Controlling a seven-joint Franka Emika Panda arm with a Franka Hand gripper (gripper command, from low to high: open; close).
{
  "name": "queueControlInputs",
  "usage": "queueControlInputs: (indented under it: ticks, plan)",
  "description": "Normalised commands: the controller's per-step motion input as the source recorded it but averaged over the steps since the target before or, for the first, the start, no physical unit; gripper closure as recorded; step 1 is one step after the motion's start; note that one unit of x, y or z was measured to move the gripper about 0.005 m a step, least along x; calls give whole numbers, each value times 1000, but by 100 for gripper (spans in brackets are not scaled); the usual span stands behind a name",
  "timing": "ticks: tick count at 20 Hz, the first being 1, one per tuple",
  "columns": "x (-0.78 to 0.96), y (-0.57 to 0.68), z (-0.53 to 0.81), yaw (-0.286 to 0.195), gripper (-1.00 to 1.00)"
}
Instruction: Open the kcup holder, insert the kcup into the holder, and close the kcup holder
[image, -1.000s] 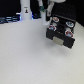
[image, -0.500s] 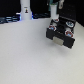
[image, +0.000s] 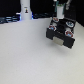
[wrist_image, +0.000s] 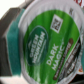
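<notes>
The kcup (wrist_image: 45, 42) fills the wrist view: a white pod with a round green foil top printed "Dark Magic", tilted and very close to the camera. My gripper (image: 59, 13) hangs just above the back of the kcup holder (image: 60, 31), a black boxy unit at the exterior view's upper right with round pod tops along its top face. The gripper appears shut on the kcup. One finger is visible at the pod's left in the wrist view. The exterior view is too blurred to tell whether a drawer stands open.
A tall white bottle-like object (image: 24, 9) with dark marks stands at the back, on the exterior view's left. The white table (image: 25, 55) spreads in front of the holder. Dark clutter lines the far edge.
The gripper has shifted slightly toward the holder. The holder and the bottle-like object have not moved.
</notes>
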Motion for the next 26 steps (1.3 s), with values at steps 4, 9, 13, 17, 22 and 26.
queueControlInputs:
  ticks: [4, 9, 13, 17, 22, 26]
  plan:
    - [-94, 385, -170, 44, 100]
    - [-101, 261, -254, 42, 100]
    - [0, 179, -234, 29, 100]
    - [2, 189, -206, 22, 100]
    - [3, 157, -186, 17, 100]
    - [17, 26, -196, 4, 100]
